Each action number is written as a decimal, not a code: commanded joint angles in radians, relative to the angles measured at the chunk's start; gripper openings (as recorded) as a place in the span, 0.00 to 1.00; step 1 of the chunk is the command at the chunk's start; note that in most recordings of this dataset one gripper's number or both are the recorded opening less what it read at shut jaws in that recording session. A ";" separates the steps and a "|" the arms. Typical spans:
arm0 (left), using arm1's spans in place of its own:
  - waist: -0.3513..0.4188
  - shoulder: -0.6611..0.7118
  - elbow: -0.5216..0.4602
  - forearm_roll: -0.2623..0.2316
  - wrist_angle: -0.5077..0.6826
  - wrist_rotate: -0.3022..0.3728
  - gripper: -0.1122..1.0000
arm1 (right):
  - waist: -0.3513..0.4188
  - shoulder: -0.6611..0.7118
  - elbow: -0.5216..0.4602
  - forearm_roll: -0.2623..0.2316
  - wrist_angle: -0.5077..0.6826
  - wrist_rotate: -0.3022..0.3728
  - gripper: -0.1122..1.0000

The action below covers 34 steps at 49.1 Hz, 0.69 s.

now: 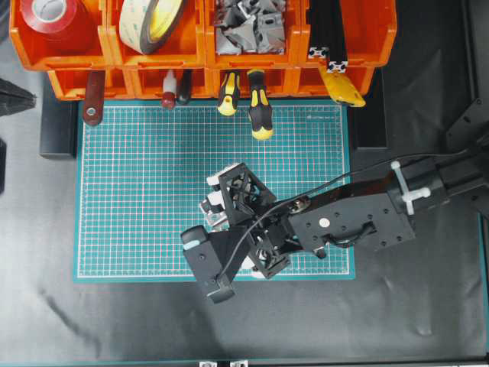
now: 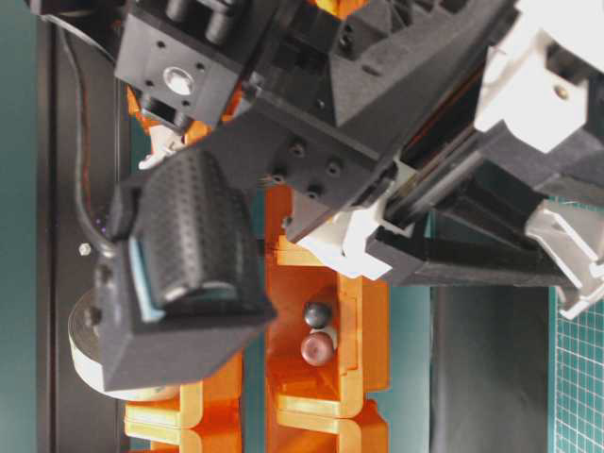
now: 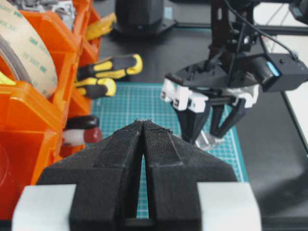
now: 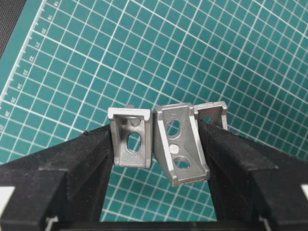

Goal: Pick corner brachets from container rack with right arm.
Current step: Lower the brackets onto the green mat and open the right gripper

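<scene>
1. Overhead: I have the black right arm's gripper (image 1: 229,200) out over the green gridded cutting mat (image 1: 137,191), well clear of the bright orange plastic container rack (image 1: 202,57), where a heap of silver-grey metal corner brachets (image 1: 248,27) remains in its bin. The arm's own bulk hides the jaws here.
2. Table level: black housings fill the frame; I cannot make out grip or load.
3. Left wrist: my left gripper (image 3: 143,132) sits clenched and empty. Ahead of it the right claw points down at the mat, something pale metal at its tips.
4. Right wrist: the claw grasps brachets, two wedged side by side between its black pads (image 4: 91,154), a third edge half hidden behind the right pad. I judge the carry step underway; next calls for lowering gently and releasing. Their seating looks loose.
</scene>
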<state>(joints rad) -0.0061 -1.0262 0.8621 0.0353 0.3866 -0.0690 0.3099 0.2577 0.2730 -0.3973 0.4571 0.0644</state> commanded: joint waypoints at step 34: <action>0.006 0.006 -0.025 0.003 -0.009 -0.003 0.10 | -0.003 0.005 -0.025 0.006 -0.018 0.117 0.82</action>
<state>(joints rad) -0.0031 -1.0262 0.8621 0.0353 0.3850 -0.0706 0.3037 0.2838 0.2730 -0.3927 0.4525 0.1565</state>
